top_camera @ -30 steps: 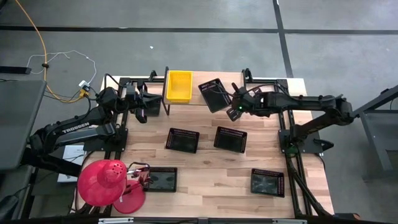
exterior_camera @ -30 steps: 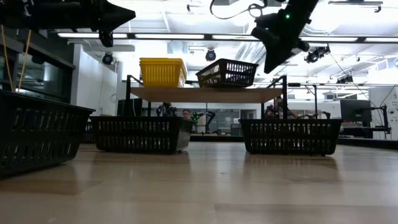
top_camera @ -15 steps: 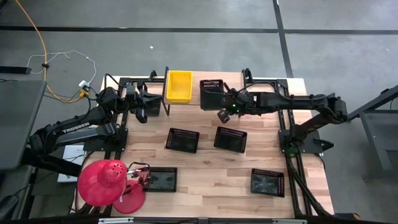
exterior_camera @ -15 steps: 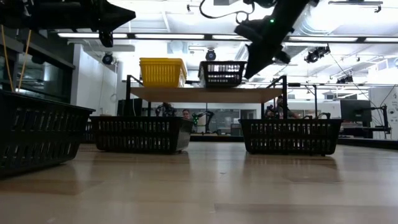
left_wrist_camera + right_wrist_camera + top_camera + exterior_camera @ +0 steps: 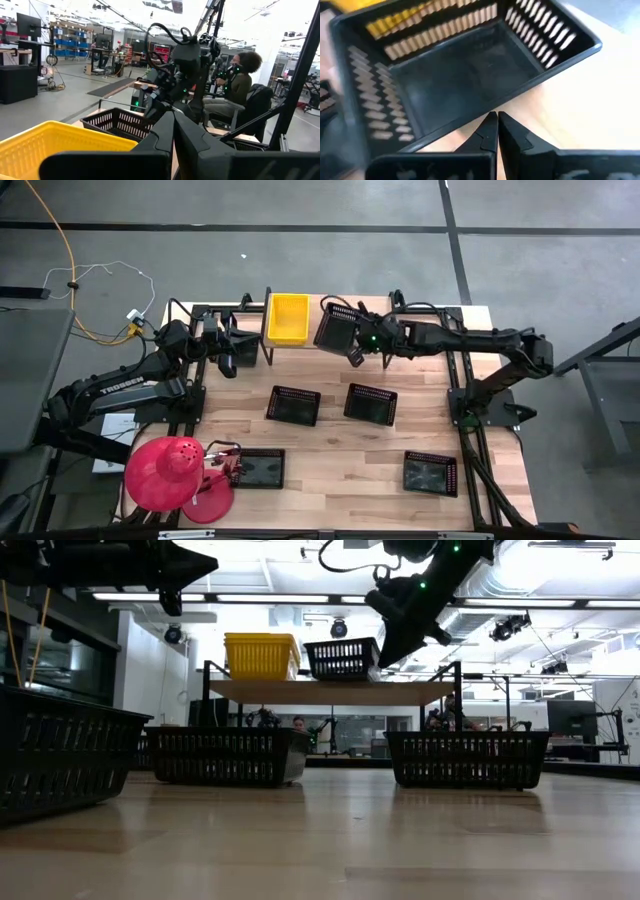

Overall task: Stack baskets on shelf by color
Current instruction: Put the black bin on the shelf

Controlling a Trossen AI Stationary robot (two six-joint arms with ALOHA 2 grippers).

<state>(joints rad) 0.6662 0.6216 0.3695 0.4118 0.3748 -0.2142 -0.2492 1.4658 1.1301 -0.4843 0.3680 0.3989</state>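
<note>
A black basket [image 5: 336,329] was being pushed on the shelf [image 5: 330,692] by the right gripper [image 5: 357,348], just beside the yellow basket [image 5: 288,317] at its 3 o'clock in the high view. In the right wrist view the fingers [image 5: 487,131] were seen pressed together on the basket's near rim, and in the low view the basket sat a little tilted on the board. The yellow basket stood at the shelf's 9 o'clock end. The left gripper [image 5: 227,361] hung near that end of the shelf, toward 9 o'clock, its fingers [image 5: 165,135] closed together on nothing. Five more black baskets lay on the tabletop [image 5: 340,450]: two near its centre [image 5: 294,405] [image 5: 371,404], one toward 7 o'clock [image 5: 262,468], one toward 5 o'clock [image 5: 431,473] and one beneath the left gripper. A red dome-shaped object [image 5: 166,472] sat at the tabletop's 8 o'clock corner. A seated person [image 5: 239,90] was seen beyond the table in the left wrist view
</note>
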